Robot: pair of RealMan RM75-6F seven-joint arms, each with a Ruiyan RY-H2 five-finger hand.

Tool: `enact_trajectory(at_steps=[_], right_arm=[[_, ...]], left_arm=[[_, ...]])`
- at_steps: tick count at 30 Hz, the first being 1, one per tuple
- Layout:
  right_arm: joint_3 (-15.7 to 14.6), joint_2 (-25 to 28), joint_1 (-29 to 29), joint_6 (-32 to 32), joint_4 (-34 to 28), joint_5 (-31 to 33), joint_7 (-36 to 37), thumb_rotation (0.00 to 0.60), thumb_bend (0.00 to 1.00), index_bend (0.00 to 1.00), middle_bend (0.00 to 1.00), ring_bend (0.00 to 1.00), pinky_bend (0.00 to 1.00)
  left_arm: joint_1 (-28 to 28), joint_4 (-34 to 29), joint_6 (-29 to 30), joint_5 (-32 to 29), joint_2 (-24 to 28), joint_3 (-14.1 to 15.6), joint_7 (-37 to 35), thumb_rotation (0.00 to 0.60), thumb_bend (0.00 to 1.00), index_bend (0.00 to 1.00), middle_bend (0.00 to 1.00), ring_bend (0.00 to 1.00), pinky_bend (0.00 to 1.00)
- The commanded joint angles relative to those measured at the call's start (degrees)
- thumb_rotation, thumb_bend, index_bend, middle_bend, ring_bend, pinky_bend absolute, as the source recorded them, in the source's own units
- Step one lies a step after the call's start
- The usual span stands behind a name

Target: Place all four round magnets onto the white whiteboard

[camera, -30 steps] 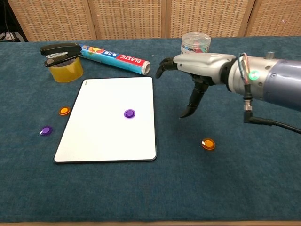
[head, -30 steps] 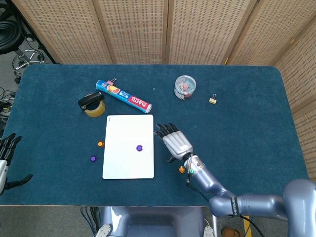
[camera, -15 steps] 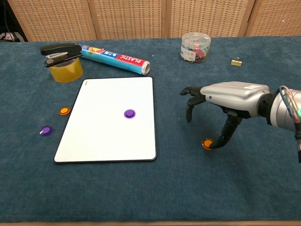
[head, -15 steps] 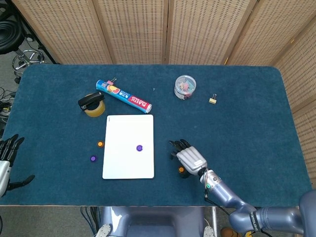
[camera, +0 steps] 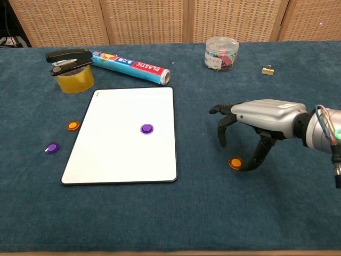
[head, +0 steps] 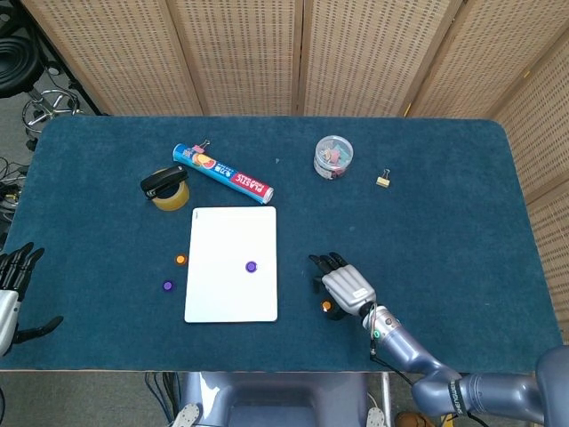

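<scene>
One purple magnet (camera: 146,128) is seen lying on the white whiteboard (camera: 117,154), near its middle, so one of four is judged placed. Off the board's 9 o'clock edge, an orange magnet (camera: 72,126) and a second purple magnet (camera: 51,148) lie on the blue cloth, close to each other. The step in hand is judged to be the pickup of the other orange magnet (camera: 235,162), which rests on the cloth at 3 o'clock from the board, well apart from it. The right hand (camera: 256,120) is poised low beside it, fingers spread and curved downward with nothing held; the thumb tip is set just beside the magnet, though contact cannot be confirmed. A closing pinch on the disc's rim is called for next, followed by a carry toward 9 o'clock. The left hand (head: 11,289) is shown at the table's edge, fingers apart and empty.
</scene>
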Motion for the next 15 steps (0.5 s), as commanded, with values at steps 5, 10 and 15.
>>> enact_trajectory(at_steps=[5, 10, 15], right_arm=[[0.1, -0.8, -0.5, -0.9, 1.1, -0.3, 0.1, 0.600, 0.27, 0.44, 0.00, 0.00, 0.00], [0.2, -1.0, -0.9, -1.2, 1.5, -0.8, 0.2, 0.600, 0.30, 0.45, 0.00, 0.00, 0.00], [0.1, -0.5, -1.3, -1.3, 1.1, -1.4, 0.5, 0.600, 0.30, 0.43, 0.00, 0.00, 0.00]], left_arm=[[0.2, 0.1, 0.5, -0.1, -0.5, -0.2, 0.9, 0.600, 0.00, 0.00, 0.00, 0.00, 0.00], [0.2, 0.1, 0.5, -0.1, -0.4, -0.2, 0.8, 0.600, 0.00, 0.00, 0.00, 0.00, 0.00], [0.1, 0.1, 0.4, -0.2, -0.3, -0.2, 0.7, 0.600, 0.00, 0.00, 0.00, 0.00, 0.00]])
